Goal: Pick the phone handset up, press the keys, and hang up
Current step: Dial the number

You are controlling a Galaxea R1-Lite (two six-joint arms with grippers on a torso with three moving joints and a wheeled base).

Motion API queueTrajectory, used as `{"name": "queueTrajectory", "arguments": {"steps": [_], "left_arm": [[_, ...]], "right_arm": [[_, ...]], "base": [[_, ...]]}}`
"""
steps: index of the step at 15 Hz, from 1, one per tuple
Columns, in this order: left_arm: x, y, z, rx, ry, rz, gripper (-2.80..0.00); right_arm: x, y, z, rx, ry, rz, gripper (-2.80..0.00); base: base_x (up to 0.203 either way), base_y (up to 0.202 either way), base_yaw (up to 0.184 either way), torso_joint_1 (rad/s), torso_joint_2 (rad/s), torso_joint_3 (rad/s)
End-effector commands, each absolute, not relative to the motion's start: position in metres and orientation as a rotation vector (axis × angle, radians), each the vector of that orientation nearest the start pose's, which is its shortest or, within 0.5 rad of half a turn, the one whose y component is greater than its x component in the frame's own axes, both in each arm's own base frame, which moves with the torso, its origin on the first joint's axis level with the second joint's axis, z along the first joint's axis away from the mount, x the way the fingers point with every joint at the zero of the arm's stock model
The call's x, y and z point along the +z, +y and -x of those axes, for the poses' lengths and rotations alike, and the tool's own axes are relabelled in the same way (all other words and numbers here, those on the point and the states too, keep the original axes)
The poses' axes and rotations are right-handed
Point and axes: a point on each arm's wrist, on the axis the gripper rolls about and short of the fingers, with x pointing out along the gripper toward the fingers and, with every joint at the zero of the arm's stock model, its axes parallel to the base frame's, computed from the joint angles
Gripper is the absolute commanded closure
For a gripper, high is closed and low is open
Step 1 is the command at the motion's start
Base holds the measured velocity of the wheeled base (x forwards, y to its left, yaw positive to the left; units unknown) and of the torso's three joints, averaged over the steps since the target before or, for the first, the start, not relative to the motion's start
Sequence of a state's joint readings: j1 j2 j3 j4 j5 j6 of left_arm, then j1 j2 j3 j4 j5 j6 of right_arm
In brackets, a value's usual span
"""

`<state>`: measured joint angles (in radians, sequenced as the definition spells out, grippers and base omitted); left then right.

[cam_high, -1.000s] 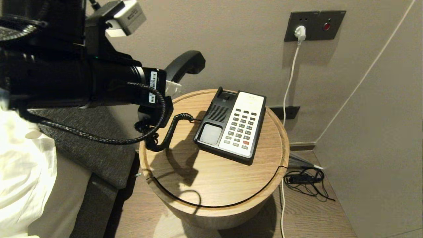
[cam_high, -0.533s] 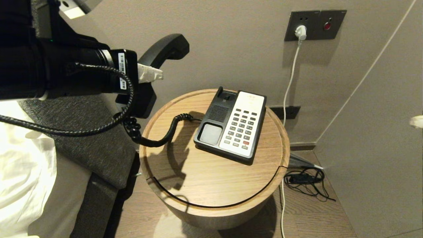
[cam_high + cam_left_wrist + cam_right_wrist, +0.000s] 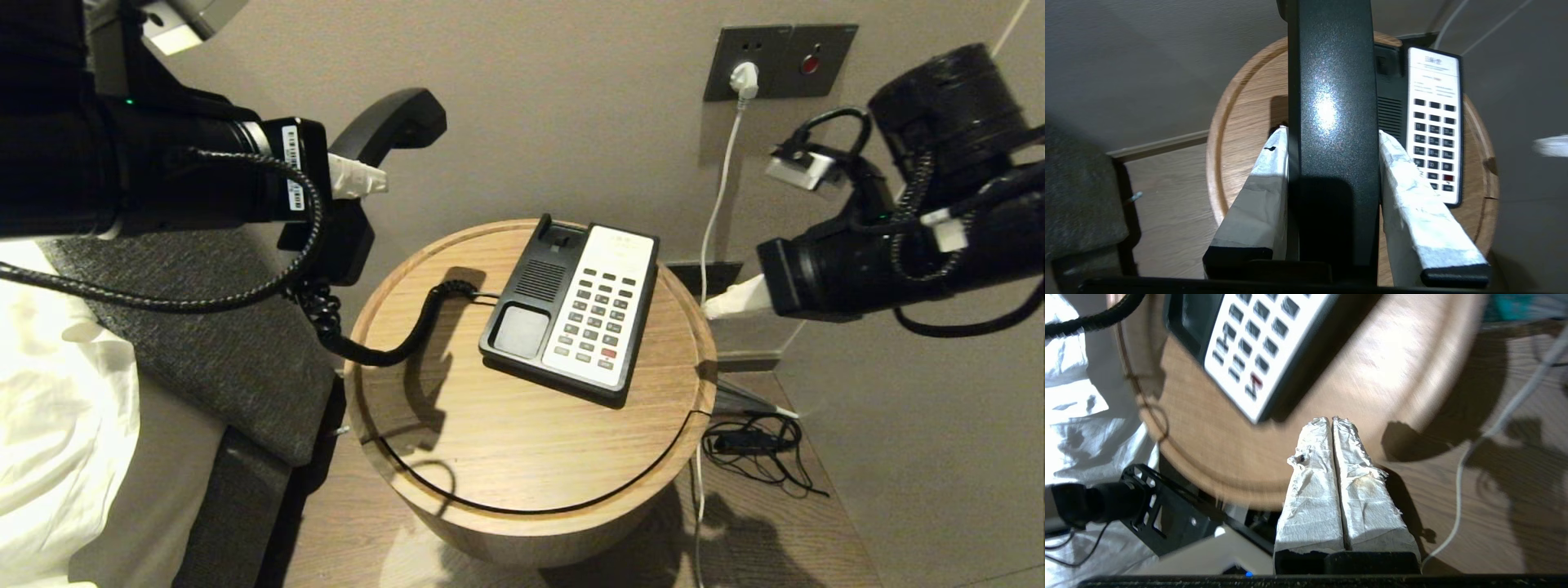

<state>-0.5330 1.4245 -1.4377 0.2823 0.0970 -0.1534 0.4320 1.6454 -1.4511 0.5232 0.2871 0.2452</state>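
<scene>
The black handset (image 3: 384, 131) is held in the air left of the round wooden table (image 3: 490, 441), gripped by my left gripper (image 3: 359, 181). In the left wrist view the white-wrapped fingers (image 3: 1404, 183) press both sides of the handset (image 3: 1331, 122). Its coiled cord (image 3: 384, 343) runs to the phone base (image 3: 571, 302), which has a white keypad panel (image 3: 600, 306) and sits on the table. My right gripper (image 3: 722, 304) is shut and empty, hovering just off the table's right edge, beside the keypad (image 3: 1257, 347). In the right wrist view its fingers (image 3: 1355, 469) touch each other.
A wall socket plate (image 3: 775, 61) with a white plug and cable (image 3: 718, 196) is behind the table. A black cable bundle (image 3: 755, 445) lies on the floor at the right. A grey upholstered bed edge (image 3: 204, 359) with white bedding (image 3: 57, 425) is at the left.
My left gripper has lifted the handset up and to the left, away from the base. My right arm has come into view from the right, reaching the table's right edge.
</scene>
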Motion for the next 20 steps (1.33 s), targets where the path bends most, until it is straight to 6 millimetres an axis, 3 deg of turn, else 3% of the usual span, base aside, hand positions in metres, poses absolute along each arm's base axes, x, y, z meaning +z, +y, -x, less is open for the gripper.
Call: {"name": "queueTrajectory", "arguments": {"steps": [1,4,9,17,20], "left_arm": [[0.346,-0.109,-0.199,-0.387,0.294,0.069,0.0],[0.348,-0.099,-0.199,-0.35,0.286,0.078,0.0],[0.343,-0.093,-0.2,-0.322,0.297,0.082,0.0],[0.343,-0.091,-0.2,-0.316,0.298,0.096,0.0],[0.342,-0.091,-0.199,-0.317,0.299,0.097,0.0]], "right_arm": [[0.249,0.152,-0.287,0.611,0.877,-0.155,0.0],[0.249,0.178,-0.3,0.645,0.859,-0.183,0.0],[0.248,0.192,-0.312,0.66,0.846,-0.188,0.0],[0.223,0.186,-0.315,0.536,0.898,-0.128,0.0],[0.231,0.182,-0.315,0.524,0.868,-0.136,0.0]], "base": [[0.0,0.0,0.0,0.0,0.0,0.0],[0.0,0.0,0.0,0.0,0.0,0.0],[0.0,0.0,0.0,0.0,0.0,0.0],[0.0,0.0,0.0,0.0,0.0,0.0],[0.0,0.0,0.0,0.0,0.0,0.0]]}}
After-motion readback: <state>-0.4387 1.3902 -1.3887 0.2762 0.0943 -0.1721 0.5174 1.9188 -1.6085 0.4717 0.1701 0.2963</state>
